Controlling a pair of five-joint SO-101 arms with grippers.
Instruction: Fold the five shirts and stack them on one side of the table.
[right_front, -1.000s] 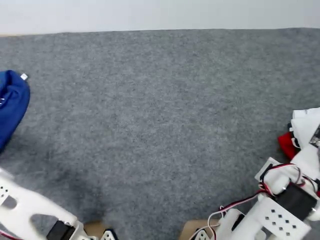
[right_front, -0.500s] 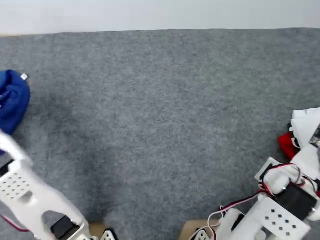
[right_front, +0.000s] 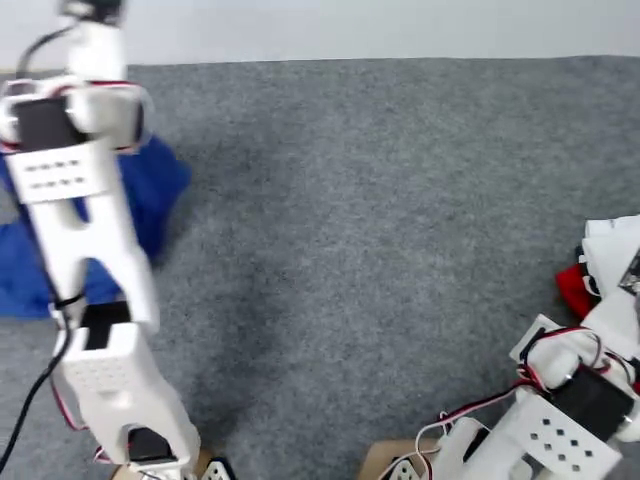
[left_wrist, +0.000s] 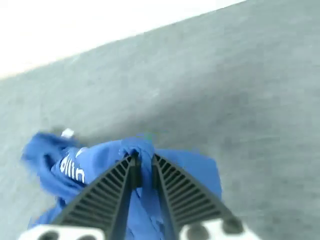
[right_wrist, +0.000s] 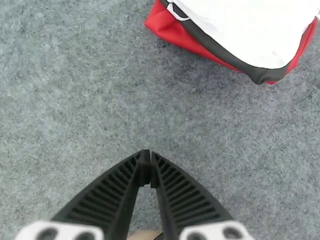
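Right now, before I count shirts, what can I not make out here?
High view: the stack of folded white and red shirts is cut by the right edge, so the count is unclear.
High view: the crumpled blue cloth shirt lies partly under the white left arm and past the left edge.
Left wrist view: its print is blurred and creased.

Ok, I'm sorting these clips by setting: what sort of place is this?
Likely a robotics lab bench, not a home: a grey carpet-like mat as the work surface, a white arm with exposed wiring standing at it, and a blue shirt serving as a practice piece.
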